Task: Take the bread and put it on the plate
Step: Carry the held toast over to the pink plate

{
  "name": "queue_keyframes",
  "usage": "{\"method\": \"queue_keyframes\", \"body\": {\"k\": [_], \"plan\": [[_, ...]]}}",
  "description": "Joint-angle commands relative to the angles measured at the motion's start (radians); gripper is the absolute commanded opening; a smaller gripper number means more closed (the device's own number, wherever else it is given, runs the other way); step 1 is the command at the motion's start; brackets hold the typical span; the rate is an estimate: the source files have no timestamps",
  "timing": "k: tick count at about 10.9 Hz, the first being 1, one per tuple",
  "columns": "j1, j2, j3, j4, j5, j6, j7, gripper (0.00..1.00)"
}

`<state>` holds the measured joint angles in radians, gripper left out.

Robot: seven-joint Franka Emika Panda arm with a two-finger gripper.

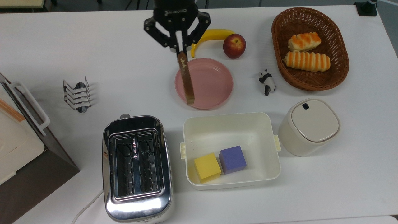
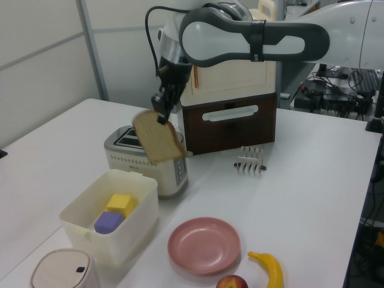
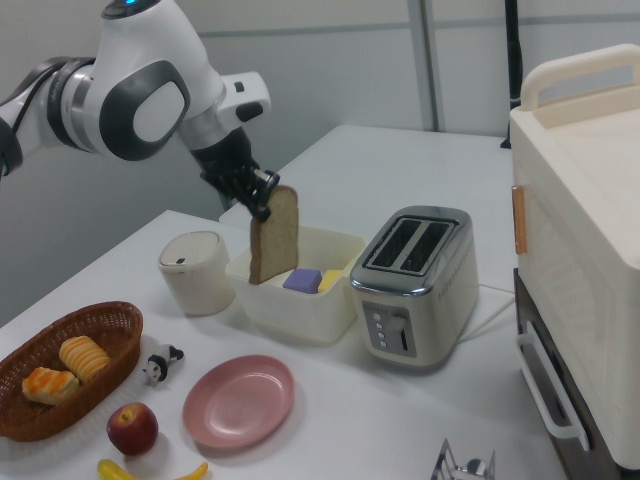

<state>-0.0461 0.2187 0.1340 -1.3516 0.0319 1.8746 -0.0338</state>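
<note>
The bread is a tan slice with darker crust, hanging upright in the air, edge-on in the top view. My gripper is shut on its top edge. In the top view the slice hangs over the left part of the pink plate. The plate lies flat on the white table with nothing on it.
A chrome toaster stands with both slots bare. A white tub holds a yellow and a purple cube. A banana, an apple, a panda figure, a roll basket, a lidded canister and a toast rack surround the plate.
</note>
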Motion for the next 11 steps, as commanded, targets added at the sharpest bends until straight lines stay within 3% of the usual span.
{"method": "queue_keyframes", "body": {"k": [1, 5, 9, 11], "plan": [[0.02, -0.027, 0.001, -0.038, 0.022, -0.173, -0.04, 0.01], [0.066, 0.023, -0.001, -0.049, 0.022, -0.352, -0.185, 0.02], [0.126, 0.132, -0.002, -0.049, 0.016, -0.379, -0.207, 0.06], [0.136, 0.142, -0.002, -0.052, 0.014, -0.412, -0.215, 0.09]]}}
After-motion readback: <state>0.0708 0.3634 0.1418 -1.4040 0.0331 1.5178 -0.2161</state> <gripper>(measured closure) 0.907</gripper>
